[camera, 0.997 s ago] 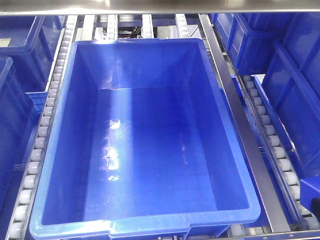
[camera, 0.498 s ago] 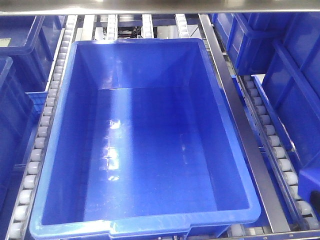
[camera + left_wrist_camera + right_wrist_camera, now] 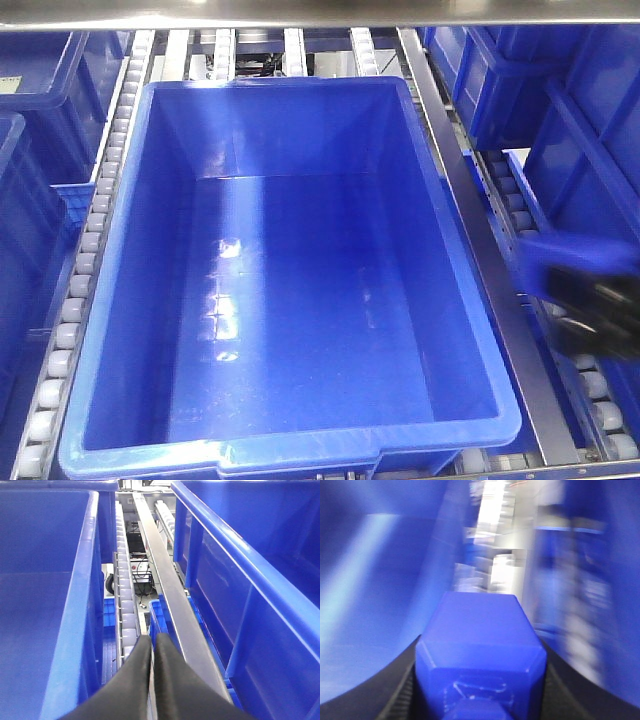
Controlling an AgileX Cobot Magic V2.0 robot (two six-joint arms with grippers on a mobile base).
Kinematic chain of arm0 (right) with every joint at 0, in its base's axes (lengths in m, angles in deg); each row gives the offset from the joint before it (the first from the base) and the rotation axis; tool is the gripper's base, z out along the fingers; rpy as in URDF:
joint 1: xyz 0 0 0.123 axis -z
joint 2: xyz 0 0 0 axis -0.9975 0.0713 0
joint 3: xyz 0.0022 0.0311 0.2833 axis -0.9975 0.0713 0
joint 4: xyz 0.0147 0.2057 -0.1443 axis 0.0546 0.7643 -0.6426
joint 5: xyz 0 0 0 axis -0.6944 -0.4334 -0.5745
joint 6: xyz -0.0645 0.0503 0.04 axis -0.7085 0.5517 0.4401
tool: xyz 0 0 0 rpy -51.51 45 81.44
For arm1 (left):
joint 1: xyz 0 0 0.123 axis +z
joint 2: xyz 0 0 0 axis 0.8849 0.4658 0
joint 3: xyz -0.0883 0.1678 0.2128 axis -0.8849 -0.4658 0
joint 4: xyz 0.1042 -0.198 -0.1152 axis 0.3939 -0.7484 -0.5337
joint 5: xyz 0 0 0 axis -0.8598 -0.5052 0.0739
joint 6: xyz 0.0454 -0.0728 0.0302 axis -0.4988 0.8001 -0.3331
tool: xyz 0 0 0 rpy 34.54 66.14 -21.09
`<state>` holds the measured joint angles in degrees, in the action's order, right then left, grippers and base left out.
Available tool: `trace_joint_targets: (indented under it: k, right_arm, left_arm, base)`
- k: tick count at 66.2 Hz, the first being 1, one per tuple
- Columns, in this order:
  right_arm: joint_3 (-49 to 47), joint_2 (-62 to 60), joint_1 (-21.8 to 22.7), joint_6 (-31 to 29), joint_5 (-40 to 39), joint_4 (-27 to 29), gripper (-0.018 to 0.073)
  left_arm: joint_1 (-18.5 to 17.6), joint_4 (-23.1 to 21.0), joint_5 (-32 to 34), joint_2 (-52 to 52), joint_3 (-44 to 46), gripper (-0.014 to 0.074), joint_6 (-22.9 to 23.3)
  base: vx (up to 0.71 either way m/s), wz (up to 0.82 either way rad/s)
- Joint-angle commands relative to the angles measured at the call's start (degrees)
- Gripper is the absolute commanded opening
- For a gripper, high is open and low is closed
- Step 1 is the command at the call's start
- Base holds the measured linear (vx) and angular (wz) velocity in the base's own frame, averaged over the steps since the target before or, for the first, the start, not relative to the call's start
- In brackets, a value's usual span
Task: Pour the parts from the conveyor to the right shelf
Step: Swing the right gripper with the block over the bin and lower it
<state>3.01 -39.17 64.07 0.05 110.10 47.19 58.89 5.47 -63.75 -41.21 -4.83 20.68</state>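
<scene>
Progress: judged mid-transfer; the small bright-blue plastic block (image 3: 480,650) is off the belt but not yet released into any bin.
Left to do: carry it over a crate and let it drop.
Block: at the right edge of the front view, low and blurred (image 3: 560,265), above the white roller track of the steel-framed rack (image 3: 470,200).
Right gripper (image 3: 480,680): clenched on the block, dark fingers (image 3: 395,695) flanking both sides.
Left gripper (image 3: 152,650): fingers pressed together, holding nothing, low centre of the left wrist view over the gap between two crates.
Large glossy blue plastic crate (image 3: 130,250): fills the frame centre, empty inside.
Neighbouring blue crates (image 3: 500,80): interiors mostly out of sight.
</scene>
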Motion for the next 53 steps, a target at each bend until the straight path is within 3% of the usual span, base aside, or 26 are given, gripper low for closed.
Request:
trace_joint_targets:
  k: [1, 21, 36, 53]
  right_arm:
    - [-6.52, 6.4, -3.93, -0.11, -3.91, -0.62, -0.0002]
    - [-25.04, 28.56, -9.5, -0.35, 3.71, 2.56, -0.0002]
    - [-36.64, 41.62, -11.3, -0.38, 10.17, 3.49, -0.0002]
    - [-53.3, 57.05, -12.79, -0.38, 24.44, 4.09, -0.0002]
  left_arm:
    - [-0.3, -0.45, 4.16, -0.67, 1.12, -0.0006, 0.49]
    - [-0.3, -0.45, 4.16, -0.67, 1.12, -0.0006, 0.49]
    - [-0.3, -0.45, 4.16, -0.67, 1.12, -0.0006, 0.49]
    - [-0.3, -0.45, 4.16, -0.67, 1.12, -0.0006, 0.49]
  base:
    - [0.0, 0.0]
    - [0.0, 0.0]
    - [0.0, 0.0]
    - [0.0, 0.0]
